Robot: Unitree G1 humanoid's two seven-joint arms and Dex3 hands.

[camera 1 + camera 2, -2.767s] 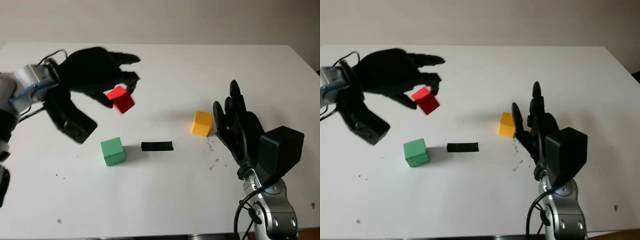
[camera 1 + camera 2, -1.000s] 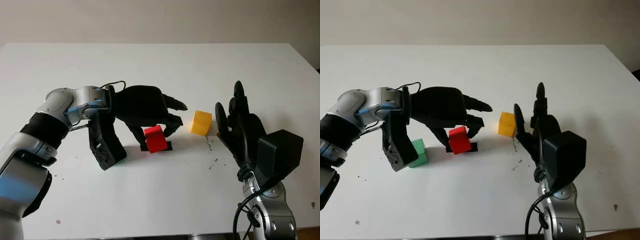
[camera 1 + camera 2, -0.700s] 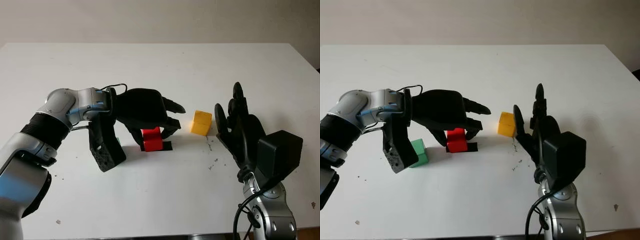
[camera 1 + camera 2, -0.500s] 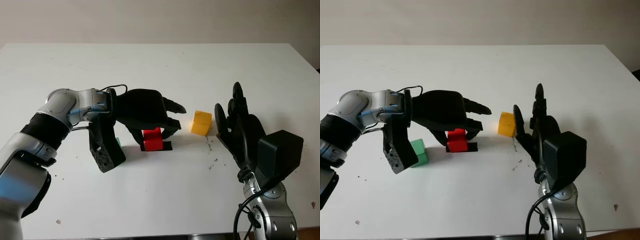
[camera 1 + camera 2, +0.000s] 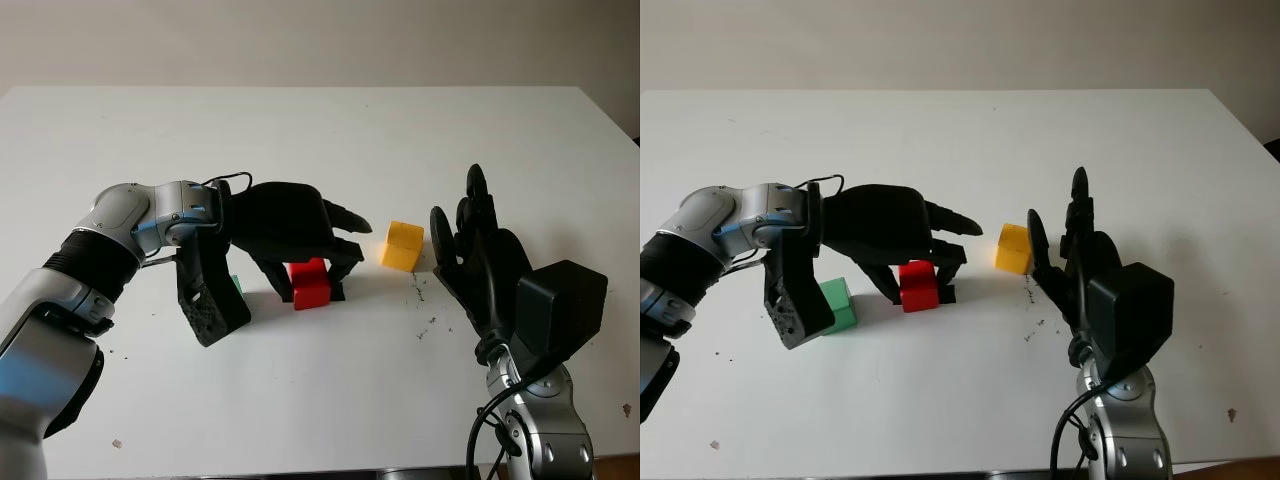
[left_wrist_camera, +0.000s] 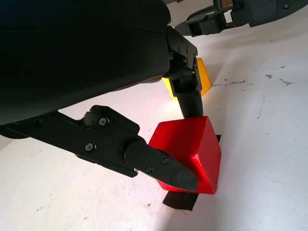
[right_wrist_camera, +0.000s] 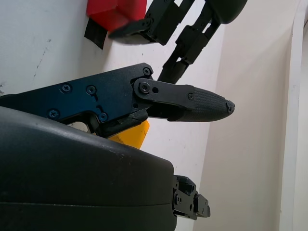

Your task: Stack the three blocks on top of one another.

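Left hand (image 5: 300, 240) clamped around the red block (image 5: 309, 283), set down on the black tape strip (image 6: 182, 200) mid-table. Green block (image 5: 832, 303) just beside the left forearm; yellow block (image 5: 402, 245) close to the open right hand (image 5: 480, 262).

Head stereo pair overlooks table (image 5: 330, 130); wrist cameras close beside hands.

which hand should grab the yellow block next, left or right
Probably the right hand: it is open and right beside the yellow block, on the block's outer side. The left hand is closed around the red block on the black tape mark, so it would first have to let go.
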